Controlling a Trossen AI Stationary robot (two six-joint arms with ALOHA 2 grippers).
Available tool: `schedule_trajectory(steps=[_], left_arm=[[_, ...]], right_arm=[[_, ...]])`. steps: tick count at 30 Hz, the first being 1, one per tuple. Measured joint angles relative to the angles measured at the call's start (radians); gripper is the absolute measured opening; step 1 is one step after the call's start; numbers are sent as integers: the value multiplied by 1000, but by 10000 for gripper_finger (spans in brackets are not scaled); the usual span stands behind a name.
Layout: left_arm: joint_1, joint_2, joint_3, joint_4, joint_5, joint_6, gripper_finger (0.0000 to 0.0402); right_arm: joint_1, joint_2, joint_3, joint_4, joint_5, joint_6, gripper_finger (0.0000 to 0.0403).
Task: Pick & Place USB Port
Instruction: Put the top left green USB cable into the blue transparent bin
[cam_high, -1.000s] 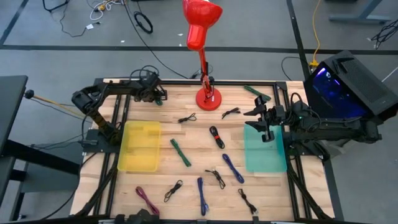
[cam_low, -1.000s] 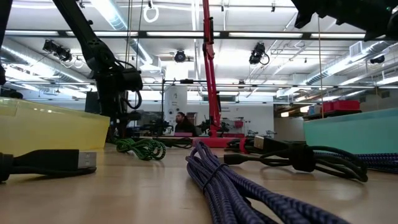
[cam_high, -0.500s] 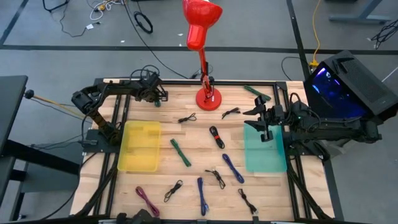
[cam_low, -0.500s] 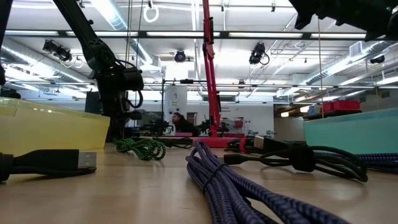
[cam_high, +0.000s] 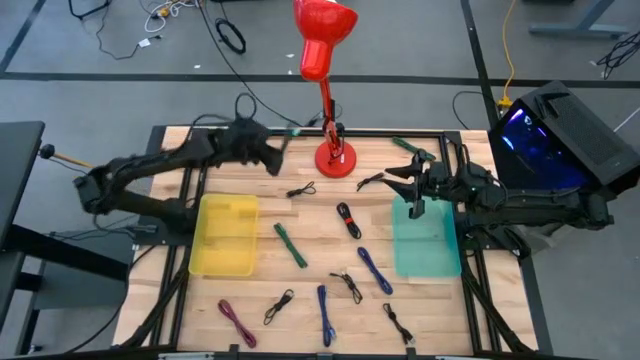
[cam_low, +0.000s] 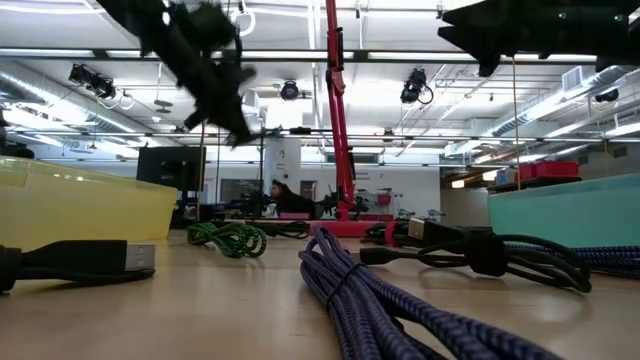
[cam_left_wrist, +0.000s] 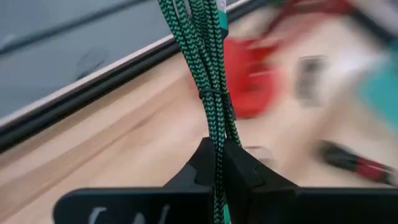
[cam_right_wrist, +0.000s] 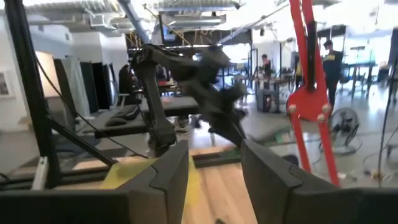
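Note:
My left gripper (cam_high: 272, 152) hangs above the table's far left part, near the red lamp, shut on a green braided cable bundle (cam_left_wrist: 208, 74). The cable's end (cam_high: 291, 131) sticks out past the fingers toward the lamp. My right gripper (cam_high: 415, 190) hovers open over the far end of the teal bin (cam_high: 428, 250); in the right wrist view nothing lies between its fingers (cam_right_wrist: 214, 177). A yellow bin (cam_high: 225, 235) stands at the left. Several more cables lie on the table, among them a green one (cam_high: 290, 245) and a blue one (cam_high: 375, 268). My left gripper pinches the green bundle (cam_left_wrist: 216, 152) between its two fingers (cam_left_wrist: 196, 168). The bundle runs along the fingers and reaches forward beyond their tips, its tie (cam_left_wrist: 211, 93) ahead of them. It is lifted clear of the table.
The red lamp's base (cam_high: 335, 158) and stem stand at the far middle, close to the left gripper. Black cables (cam_high: 300, 190) (cam_high: 370, 181), a red-black one (cam_high: 347, 218) and a further green one (cam_high: 412, 150) lie between the bins. A purple-blue cable (cam_low: 380, 300) fills the low view's foreground.
My left gripper has risen from the table's far left corner and swung toward the lamp, turning as it went. It has taken the green cable with it, now lifted clear of the table. My right gripper has tipped slightly over the teal bin.

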Motion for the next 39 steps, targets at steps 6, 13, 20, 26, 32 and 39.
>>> schedule_trajectory(steps=[6, 13, 20, 26, 32, 39], left_arm=[[-335, -43, 0, 254, -161, 87, 11], [-521, 57, 0, 525, -324, 168, 11], [-592, 214, 0, 787, -333, 200, 11], [-595, 322, 0, 937, -313, 208, 11], [-595, 338, 15, 972, -288, 222, 11], [-598, 337, 19, 945, -286, 231, 10]], right_arm=[[26, 124, 0, 100, -3, 76, 151], [76, 321, 1, 386, -27, 68, 151], [89, 430, 39, 434, -25, 95, 151], [114, 516, 117, 433, -39, 65, 151], [114, 597, 181, 424, -48, 53, 151], [114, 666, 246, 425, -54, 10, 138]])
